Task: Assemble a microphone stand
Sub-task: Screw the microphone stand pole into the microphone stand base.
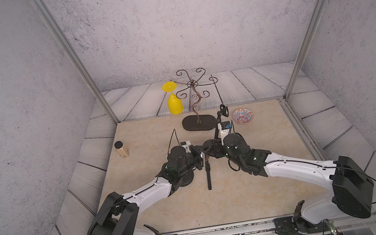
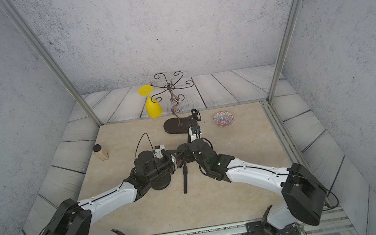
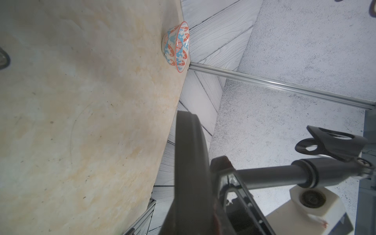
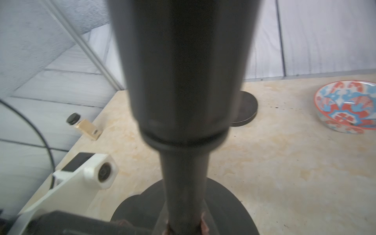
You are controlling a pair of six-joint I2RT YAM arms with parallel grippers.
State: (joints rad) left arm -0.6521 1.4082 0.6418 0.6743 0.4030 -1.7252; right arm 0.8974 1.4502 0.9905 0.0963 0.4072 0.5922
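Left tool clenched on round base, right tool grasping pole above it, mid-counter. Patterned bowl near far right corner; capped jar, tan contents, left edge.

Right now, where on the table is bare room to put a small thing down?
Bare: the near strip of table, from the black rod to the arms' mounts; the right side between patterned bowl and right arm; the far left between jar and rack base. Crowded: the middle, around the held stand.
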